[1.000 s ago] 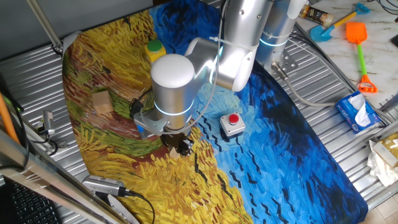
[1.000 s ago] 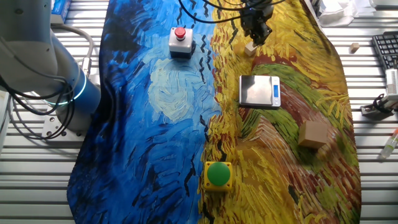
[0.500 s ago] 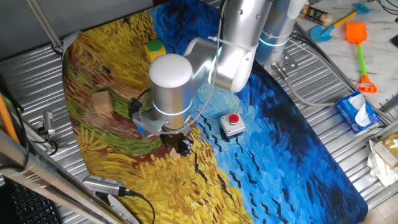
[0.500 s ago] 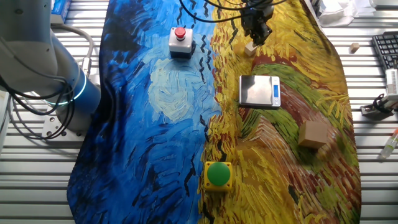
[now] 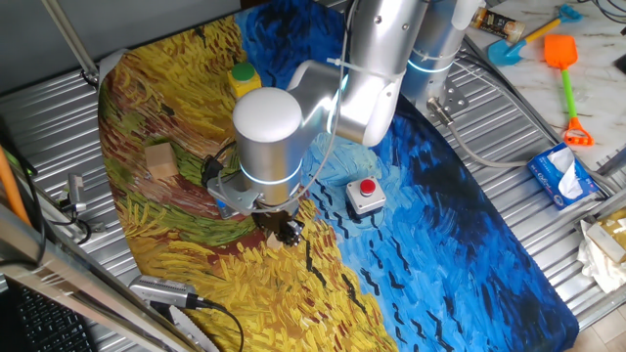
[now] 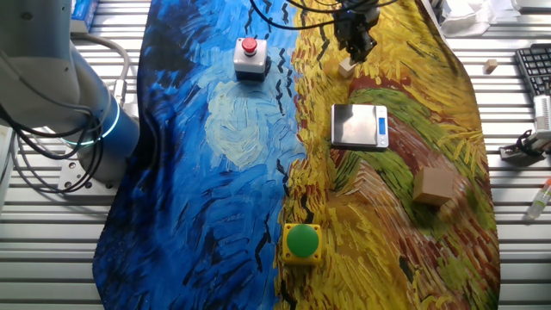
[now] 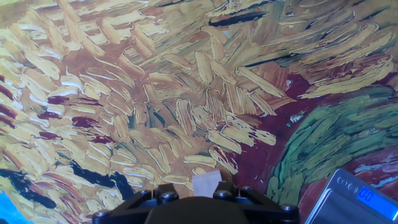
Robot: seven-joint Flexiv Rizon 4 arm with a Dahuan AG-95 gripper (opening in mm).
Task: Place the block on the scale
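My gripper (image 6: 354,45) hangs low over the block (image 6: 346,65), which sits on the cloth right under my fingertips; whether my fingers are spread or pinching it, I cannot tell. The scale (image 6: 360,126) lies near, on one side of me, its top bare. Red button box (image 6: 250,58) on my other side. Larger wooden block (image 6: 435,186) and green button box (image 6: 301,243) lie well beyond the scale. Painted cloth (image 6: 215,172) covers a slatted metal table (image 6: 52,250).
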